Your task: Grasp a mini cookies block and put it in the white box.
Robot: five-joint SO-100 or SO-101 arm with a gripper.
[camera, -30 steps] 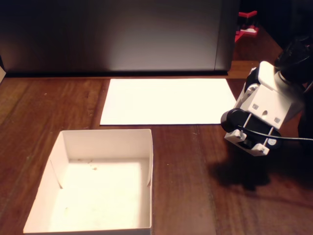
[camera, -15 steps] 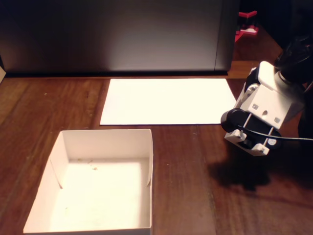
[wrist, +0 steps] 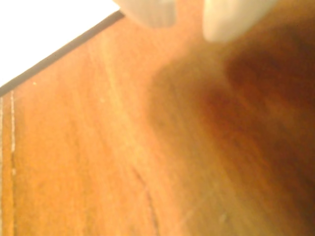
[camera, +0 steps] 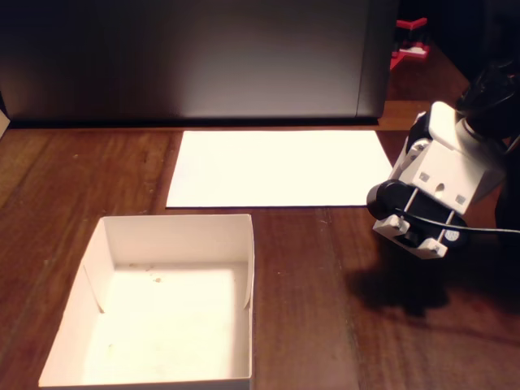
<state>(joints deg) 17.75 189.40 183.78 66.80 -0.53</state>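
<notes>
Two pale fingertips (wrist: 147, 12) show a small gap, nothing between them. Gripper (wrist: 189, 17) hangs over bare table (wrist: 123, 162), well apart from the box (camera: 171, 236).

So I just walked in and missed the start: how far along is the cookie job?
Nothing looks done. The white box holds only a few crumbs, and no cookie shows in either view, not on the paper sheet nor on the table. The arm hangs at the right in the fixed view, jaws empty in the wrist view. Finding, grasping and boxing a cookie all remain.

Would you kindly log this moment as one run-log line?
arm: right of paper sheet | cookie: not visible | white box: empty | fingers: holding nothing
</notes>
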